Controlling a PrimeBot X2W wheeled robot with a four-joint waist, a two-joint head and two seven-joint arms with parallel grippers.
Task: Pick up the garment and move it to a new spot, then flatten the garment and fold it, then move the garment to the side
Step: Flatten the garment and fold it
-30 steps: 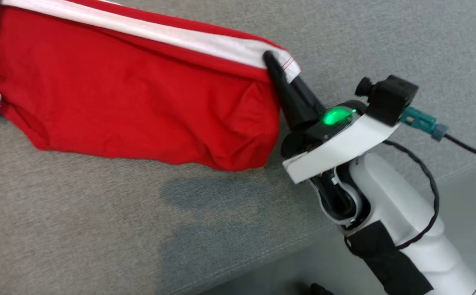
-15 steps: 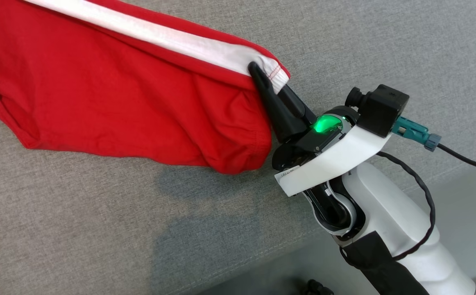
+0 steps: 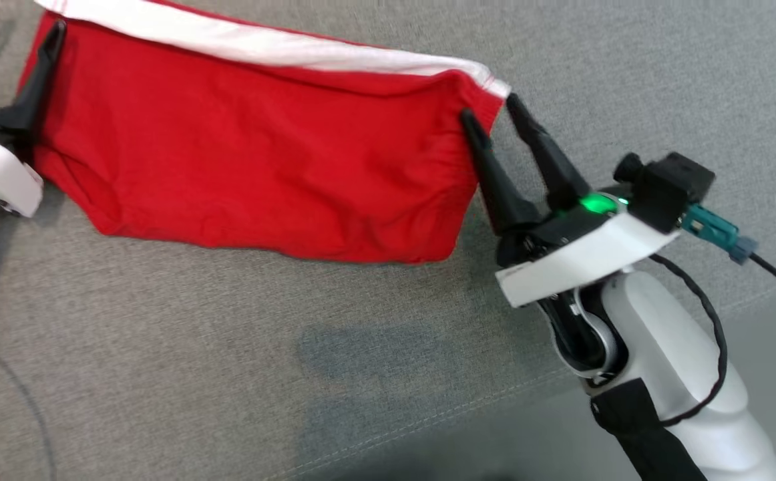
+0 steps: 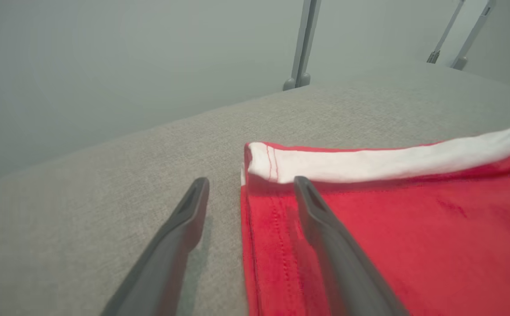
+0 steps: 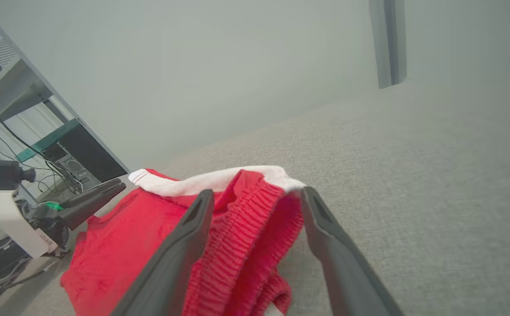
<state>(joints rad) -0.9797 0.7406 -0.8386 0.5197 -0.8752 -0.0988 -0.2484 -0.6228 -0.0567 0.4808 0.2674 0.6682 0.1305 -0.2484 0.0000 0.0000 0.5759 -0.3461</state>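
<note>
The garment [image 3: 268, 174] is red with a white stripe along its far edge and lies spread on the grey cushion [image 3: 228, 361]. My right gripper [image 3: 488, 110] is open at the garment's right end, one finger on the red cloth and one just off it. In the right wrist view the gripper [image 5: 258, 193] stands open around the gathered elastic waistband [image 5: 242, 237]. At the garment's left end my left gripper [image 3: 24, 17] is open too. In the left wrist view the gripper [image 4: 250, 181] straddles the garment's corner [image 4: 263, 164], with one finger over the cloth and one over bare cushion.
The cushion's front seam [image 3: 468, 414] runs across the lower right of the head view. Thin cables [image 3: 21, 401] trail at the lower left. Metal posts [image 4: 301, 48] stand beyond the cushion's far edge. A rack with equipment [image 5: 62, 153] stands past the left arm [image 5: 13, 215].
Both grippers have opened and let go of the garment's ends. The garment has settled lower and flatter on the cushion. The head camera has shifted a little.
</note>
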